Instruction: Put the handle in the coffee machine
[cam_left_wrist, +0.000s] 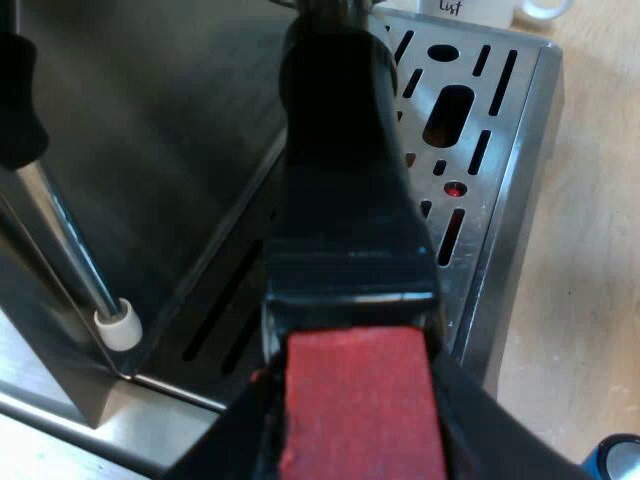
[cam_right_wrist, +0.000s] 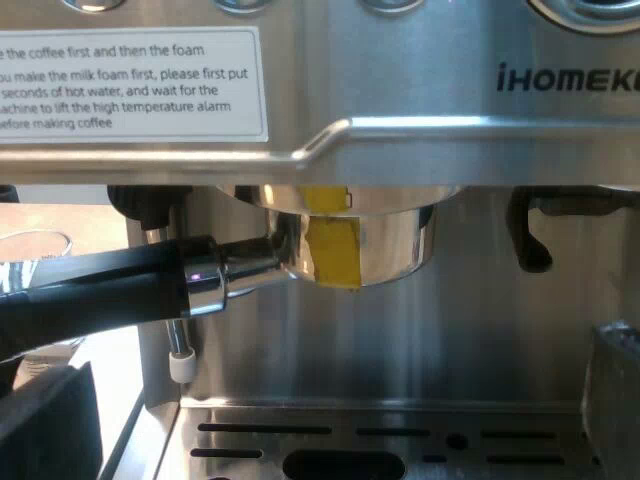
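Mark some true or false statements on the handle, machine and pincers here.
1. The round metal holder with a yellow strip sits up at the steel espresso machine's brew head. True.
2. The left pincer grips the holder's dark handle at its red end. True.
3. A white mug stands on the slotted steel drip tray. False: the mug stands off the drip tray.
4. The right pincer clamps the thin steam wand. False: it is open, clear of the steam wand.

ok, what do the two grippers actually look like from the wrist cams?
Left gripper: two plain black jaws with slanted edges, no markings to be seen. Right gripper: blocky jaws with flat tops, one black, the other looks grey; no markings there either.
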